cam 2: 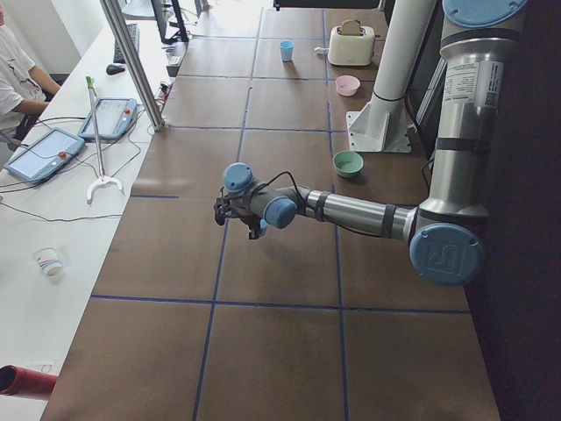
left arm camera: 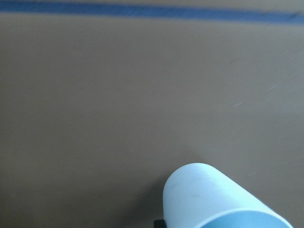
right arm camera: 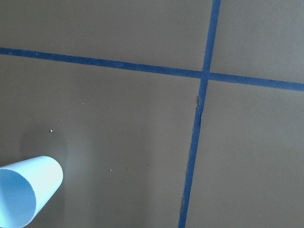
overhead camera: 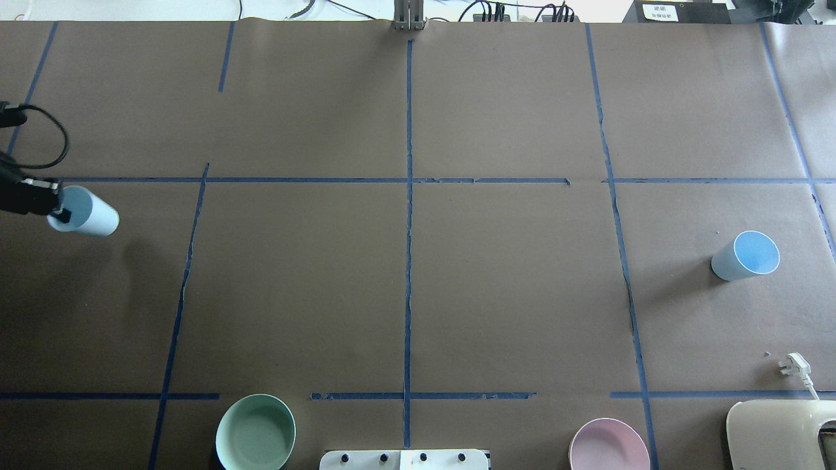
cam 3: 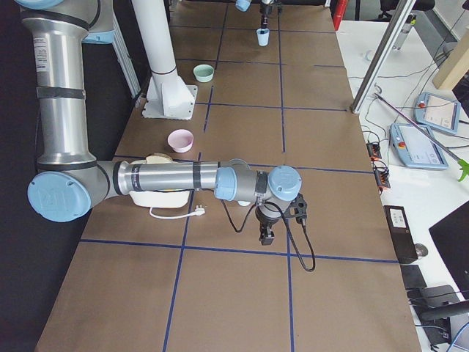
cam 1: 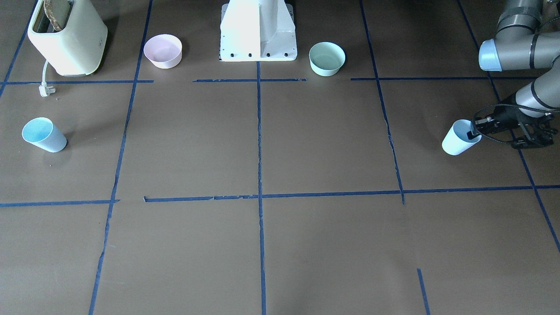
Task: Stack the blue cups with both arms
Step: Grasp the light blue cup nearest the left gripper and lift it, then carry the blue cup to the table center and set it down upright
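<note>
My left gripper (cam 1: 474, 133) is shut on the rim of one pale blue cup (cam 1: 457, 139), with one finger inside the mouth. The cup hangs tilted above the table at my far left; it also shows in the overhead view (overhead camera: 88, 214) and at the bottom of the left wrist view (left arm camera: 218, 202). The second blue cup (cam 1: 43, 134) stands upright and alone on the table at my right, also in the overhead view (overhead camera: 746, 256) and at the lower left of the right wrist view (right arm camera: 26, 194). My right gripper (cam 3: 266, 236) shows only in the exterior right view, above the table; I cannot tell if it is open.
A cream toaster (cam 1: 70, 37) with a loose plug (cam 1: 46, 89) stands at my back right. A pink bowl (cam 1: 163, 51) and a mint-green bowl (cam 1: 327, 58) flank the white pedestal (cam 1: 258, 30). A person (cam 2: 17, 79) sits beyond the table's far edge.
</note>
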Controlling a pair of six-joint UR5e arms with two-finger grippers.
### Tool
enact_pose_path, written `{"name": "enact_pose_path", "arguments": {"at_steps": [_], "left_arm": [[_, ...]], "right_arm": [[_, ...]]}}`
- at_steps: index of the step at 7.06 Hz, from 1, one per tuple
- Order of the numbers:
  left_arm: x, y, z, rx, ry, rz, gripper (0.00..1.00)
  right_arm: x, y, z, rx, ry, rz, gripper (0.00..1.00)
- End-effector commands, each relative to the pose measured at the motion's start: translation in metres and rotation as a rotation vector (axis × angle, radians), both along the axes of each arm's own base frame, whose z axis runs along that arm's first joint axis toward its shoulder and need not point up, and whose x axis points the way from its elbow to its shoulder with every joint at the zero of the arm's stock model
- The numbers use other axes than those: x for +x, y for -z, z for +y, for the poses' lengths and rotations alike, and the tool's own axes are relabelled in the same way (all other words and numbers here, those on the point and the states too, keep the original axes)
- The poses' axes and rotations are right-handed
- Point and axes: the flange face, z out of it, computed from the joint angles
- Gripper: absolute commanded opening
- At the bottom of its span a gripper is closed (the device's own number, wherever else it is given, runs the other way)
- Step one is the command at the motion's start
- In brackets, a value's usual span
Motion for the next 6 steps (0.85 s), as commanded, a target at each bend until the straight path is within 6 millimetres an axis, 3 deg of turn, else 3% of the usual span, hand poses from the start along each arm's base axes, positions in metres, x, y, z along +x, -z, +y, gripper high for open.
{"name": "enact_pose_path", "arguments": {"at_steps": [1, 2, 4, 5, 6], "left_arm": [[0.116, 0.178, -0.003, -0.072, 0.045, 0.150, 0.04], [0.201, 0.239, 0.026, -0.162, 0.028, 0.170, 0.04], [0.322, 0.332, 0.029, -0.134, 0.098, 0.067, 0.04], [0.347, 0.348, 0.014, -0.139, 0.109, 0.038, 0.04], [0.363, 0.342, 0.028, -0.140, 0.083, 0.026, 0.04]], "right_arm": [[-0.001, 0.002, 0.000, 0.009, -0.001, -0.013, 1.00], [-0.001, 0.002, 0.000, 0.008, -0.002, -0.012, 1.00], [-0.003, 0.006, -0.001, 0.009, -0.004, -0.054, 1.00], [-0.004, 0.007, -0.002, 0.016, -0.003, -0.057, 1.00], [-0.005, 0.007, -0.001, 0.018, -0.002, -0.058, 1.00]]}}
